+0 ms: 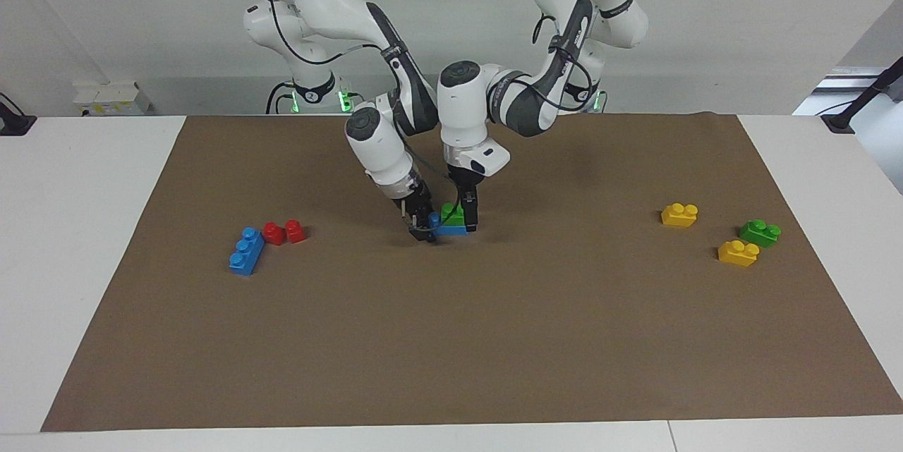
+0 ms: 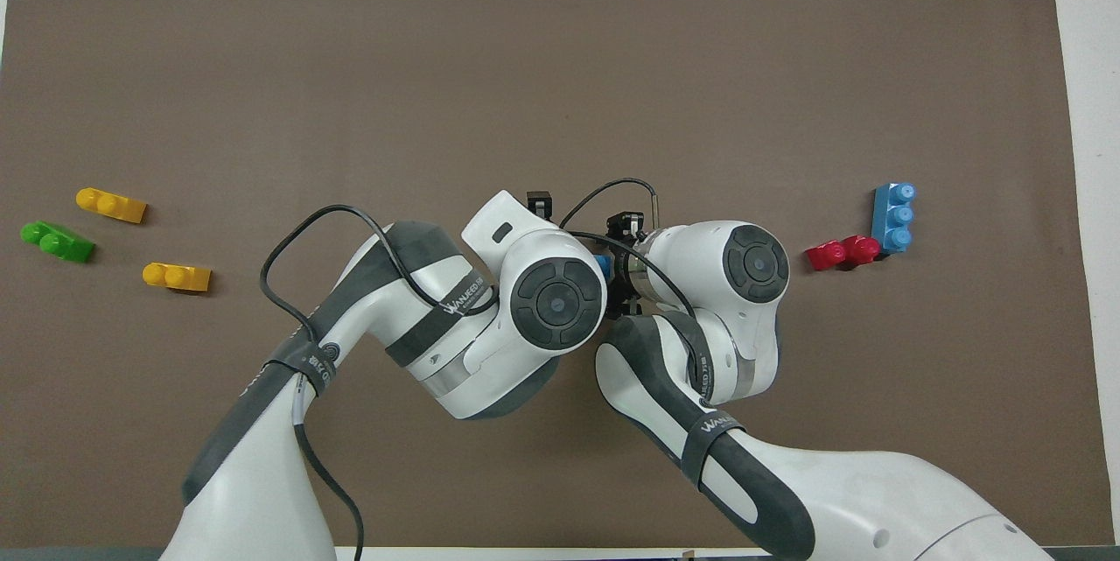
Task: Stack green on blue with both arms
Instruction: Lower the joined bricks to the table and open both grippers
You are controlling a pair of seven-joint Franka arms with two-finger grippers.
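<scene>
- The left pincer (image 1: 462, 221) stands upright at mid-desk, its fingers wide open above the small bright green two-stud plastic brick (image 1: 451, 213).
- The right pincer (image 1: 424, 228) comes in tilted from the right arm's side and is opening at the end of the light blue three-stud plastic brick (image 1: 451, 229); only a bit of blue shows beside it.
- The green brick sits directly on top of the blue brick, which rests on the brown mat (image 1: 451, 339). Both long axes run across the desk, from one arm's end toward the other. Whether the studs are fully seated, I cannot tell.
- Judgement: the coming move is away from the stack, green left on blue, while the right pincer lets go of the base; the left pincer has already let go.
- In the overhead view the wrists hide the stack, save a sliver of blue.
- Well apart lie a second blue brick (image 1: 246, 251) touching two red pieces (image 1: 284, 232), and two yellow bricks (image 1: 679, 214) with a second green brick (image 1: 760, 232).
</scene>
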